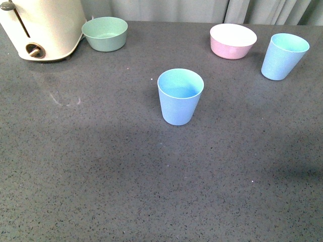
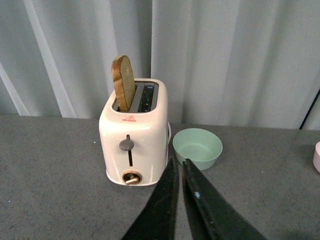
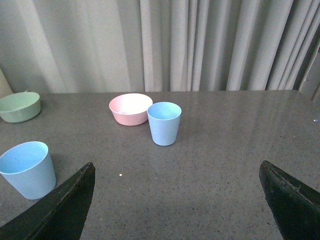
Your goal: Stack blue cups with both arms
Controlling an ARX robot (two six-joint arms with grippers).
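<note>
One light blue cup stands upright at the middle of the dark grey table. The second blue cup stands upright at the far right, next to the pink bowl. Both show in the right wrist view: the near one and the far one. Neither arm shows in the front view. My left gripper is shut and empty, pointing towards the toaster and green bowl. My right gripper is wide open and empty, well short of the far cup.
A cream toaster holding a bread slice stands at the back left, with a green bowl beside it. A pink bowl sits at the back right. Grey curtains hang behind the table.
</note>
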